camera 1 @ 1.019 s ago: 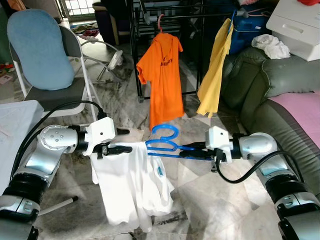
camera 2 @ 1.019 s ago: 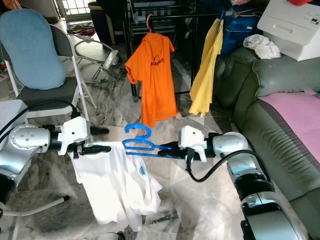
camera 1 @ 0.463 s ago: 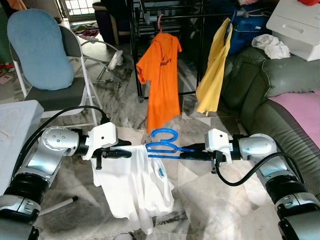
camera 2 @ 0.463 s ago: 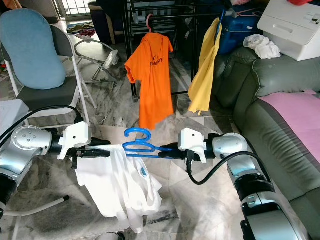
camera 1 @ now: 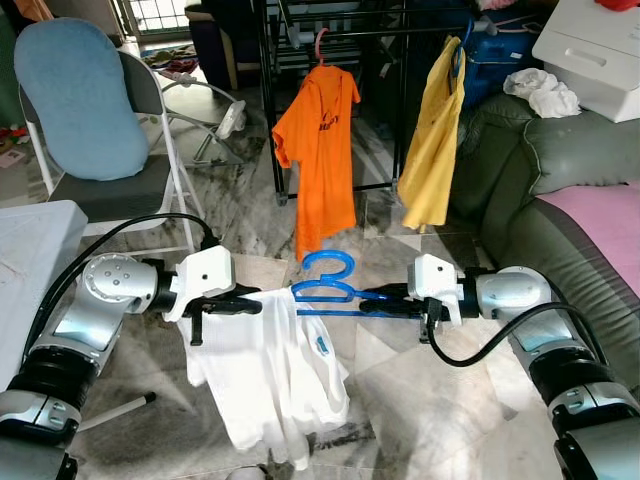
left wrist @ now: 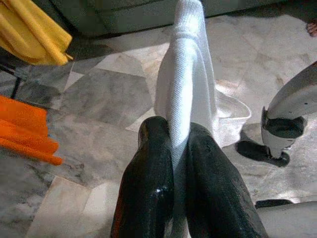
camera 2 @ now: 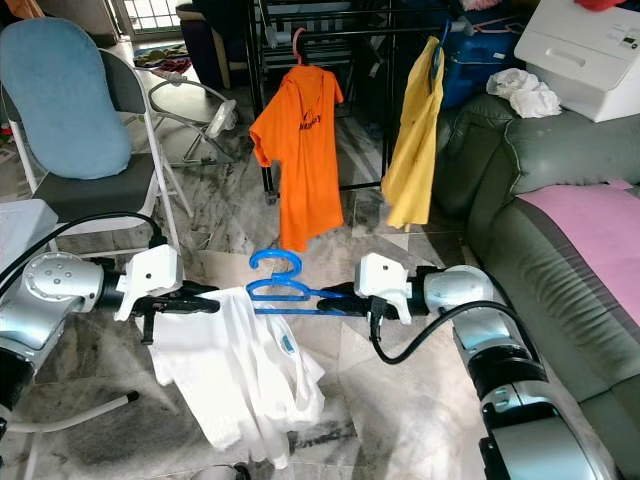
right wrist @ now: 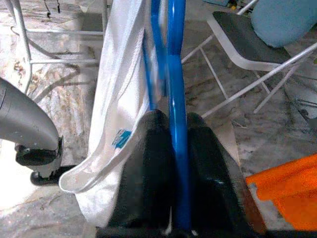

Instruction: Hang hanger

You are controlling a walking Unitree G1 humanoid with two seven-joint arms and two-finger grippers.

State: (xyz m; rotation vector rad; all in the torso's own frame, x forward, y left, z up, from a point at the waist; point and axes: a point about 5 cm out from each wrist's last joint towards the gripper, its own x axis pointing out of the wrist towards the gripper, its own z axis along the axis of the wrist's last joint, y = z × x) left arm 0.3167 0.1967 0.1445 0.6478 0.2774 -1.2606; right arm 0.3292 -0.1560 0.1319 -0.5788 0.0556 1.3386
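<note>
Right gripper (camera 1: 385, 300) jaws clamped on blue hanger (camera 1: 330, 285). Left gripper (camera 1: 245, 303) jaws clamped on white shirt (camera 1: 275, 375) shoulder. Shirt half on hanger (one side only), held low over floor. Remaining: finish threading, carry to black rack (camera 1: 340, 32), hook on.

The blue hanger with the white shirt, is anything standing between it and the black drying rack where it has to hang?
Nothing visible on the floor between them. The blue hanger is held by the right end effector; ahead, the orange shirt and yellow shirt already hang on the rack, with free rail between them.
</note>
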